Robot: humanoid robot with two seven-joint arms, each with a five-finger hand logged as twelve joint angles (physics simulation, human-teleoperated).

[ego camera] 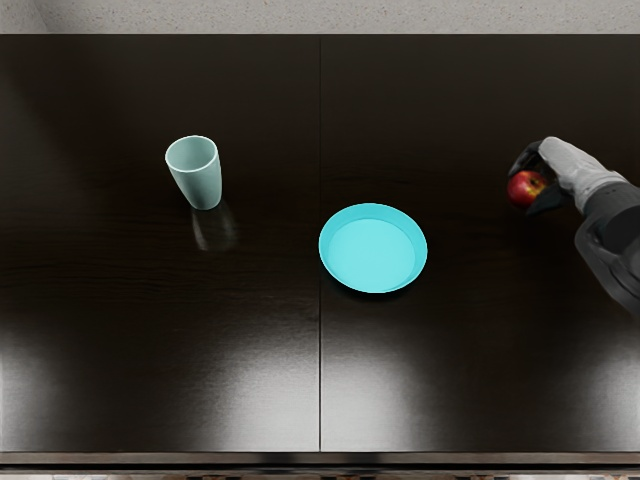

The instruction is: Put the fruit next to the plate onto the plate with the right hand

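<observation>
Dark and glossy, the table (pixel 150 330) fills nearly the whole head view, with a thin seam running from far edge to near edge through its middle and soft light patches near the front. A strip of pale floor shows beyond its far edge.

From the picture's right edge the right arm (pixel 612 240) reaches in, grey and black, angled up and to the left. Near the middle of the table, just right of the seam, a turquoise plate (pixel 373 250) lies flat with nothing on it. Well to its left and farther back stands a pale green cup (pixel 193 170), upright, its mouth open to the top and its reflection showing faintly on the tabletop below it.

At the end of the arm, the right robot hand (pixel 560 165) has its dark fingers (pixel 527 155) curled around a red apple (pixel 526 187), one above and one below, gripping it. The apple is well to the right of the plate and a little farther back, not on it. Whether it rests on the table or is lifted cannot be told.
</observation>
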